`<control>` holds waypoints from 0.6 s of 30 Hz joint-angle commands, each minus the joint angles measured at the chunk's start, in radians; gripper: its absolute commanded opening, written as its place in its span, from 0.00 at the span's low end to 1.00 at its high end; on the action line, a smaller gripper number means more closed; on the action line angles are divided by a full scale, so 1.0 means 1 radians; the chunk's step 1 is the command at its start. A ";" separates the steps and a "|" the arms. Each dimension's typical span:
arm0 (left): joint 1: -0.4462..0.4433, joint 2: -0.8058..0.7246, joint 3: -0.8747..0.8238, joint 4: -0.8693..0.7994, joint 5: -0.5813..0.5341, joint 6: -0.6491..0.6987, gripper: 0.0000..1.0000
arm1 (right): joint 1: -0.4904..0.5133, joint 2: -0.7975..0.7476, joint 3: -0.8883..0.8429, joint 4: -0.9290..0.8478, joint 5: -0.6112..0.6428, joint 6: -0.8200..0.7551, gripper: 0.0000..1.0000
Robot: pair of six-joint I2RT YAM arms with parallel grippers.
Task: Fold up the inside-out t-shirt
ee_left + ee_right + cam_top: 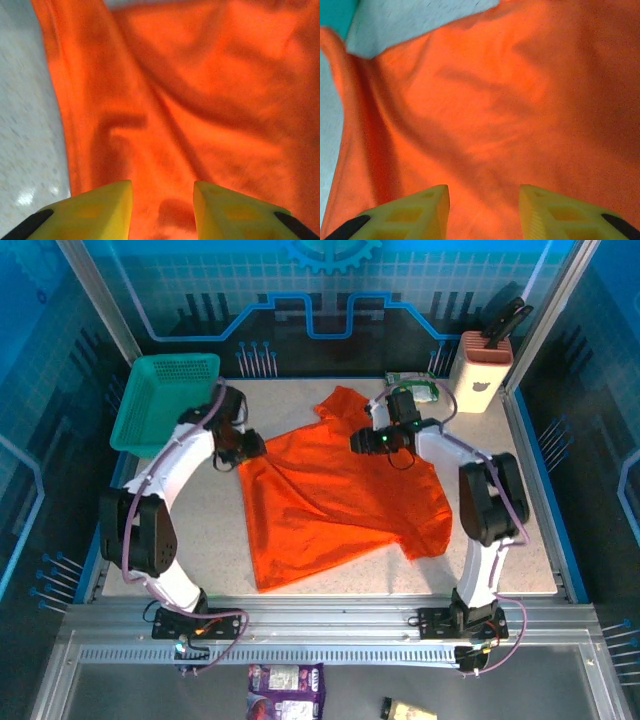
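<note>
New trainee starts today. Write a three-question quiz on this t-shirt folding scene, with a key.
1. True or false: the orange t-shirt lies inside the teal basket.
2. At which corner of the table is the basket? A far left; B far right; C near right.
3. How do the jaws of the left gripper and the right gripper stand?
Key: 1 false, it is spread on the table. 2 A. 3 Apart, both open above the cloth.

Blue circuit-patterned back wall (320,300), pale speckled tabletop (530,550), grey aluminium rail (330,622) along near edge
</note>
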 commanded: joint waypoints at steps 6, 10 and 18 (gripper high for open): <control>-0.066 -0.045 -0.285 0.181 0.024 -0.124 0.22 | -0.064 0.318 0.336 -0.101 -0.120 0.136 0.44; -0.066 -0.004 -0.355 0.232 0.035 -0.139 0.14 | -0.096 0.394 0.393 -0.158 -0.039 0.185 0.44; -0.025 0.058 -0.449 0.273 0.033 -0.128 0.09 | -0.229 0.245 0.127 -0.095 0.034 0.279 0.44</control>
